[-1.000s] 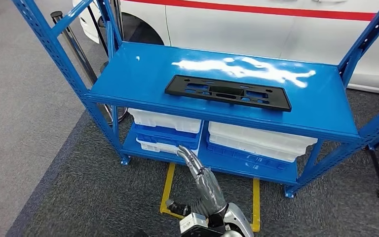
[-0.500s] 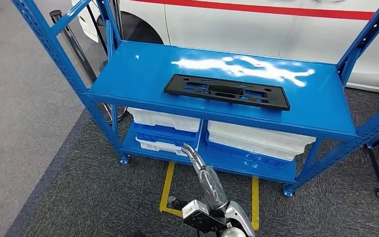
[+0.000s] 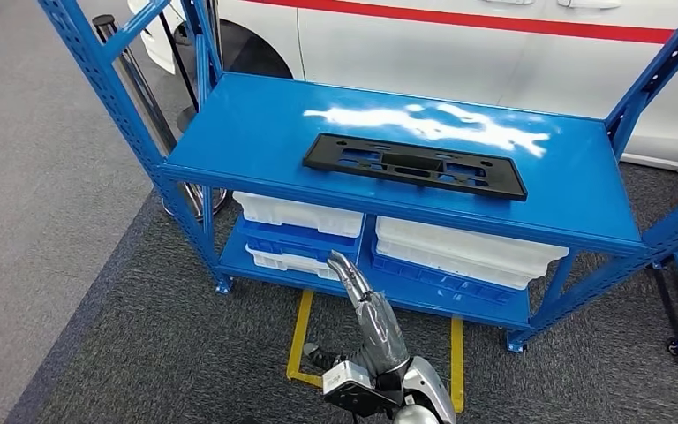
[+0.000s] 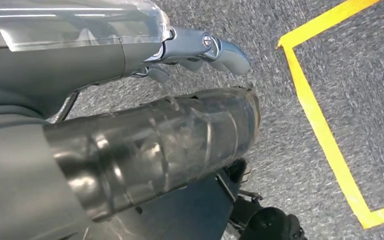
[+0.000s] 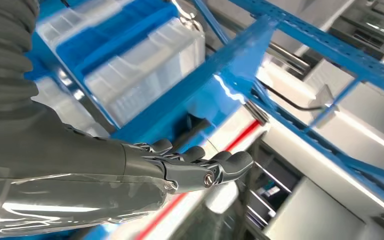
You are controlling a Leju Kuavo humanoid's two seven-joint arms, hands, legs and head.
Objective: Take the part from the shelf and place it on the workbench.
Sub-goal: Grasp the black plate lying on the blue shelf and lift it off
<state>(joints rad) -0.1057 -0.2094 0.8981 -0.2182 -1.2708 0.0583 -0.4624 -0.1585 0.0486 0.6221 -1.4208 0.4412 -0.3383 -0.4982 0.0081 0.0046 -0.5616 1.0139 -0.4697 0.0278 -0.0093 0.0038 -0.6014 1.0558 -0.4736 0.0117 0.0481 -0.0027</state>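
Note:
The part, a flat black rectangular plate (image 3: 415, 165) with cut-outs, lies on the top board of the blue shelf (image 3: 256, 132), near its front edge and about midway between left and right. My right hand (image 3: 366, 309) is raised low in front of the shelf with straight fingers and holds nothing; its fingertips (image 3: 340, 263) are level with the lower board, well below the part. The right wrist view shows that same hand (image 5: 190, 167) empty, pointing up at the shelf from beneath. My left hand (image 4: 200, 47) hangs over the grey carpet, fingers extended and empty.
White bins (image 3: 296, 215) (image 3: 468, 247) and blue trays (image 3: 296, 238) fill the lower board. A white car with a red stripe (image 3: 494, 35) stands just behind the shelf. Yellow floor tape (image 3: 302, 336) marks a box in front. A dark post (image 3: 132, 79) stands at the left upright.
My right arm has turned at the wrist and the hand has moved slightly at the same height, still below the top board. The whole picture shifted a little. The part has not moved.

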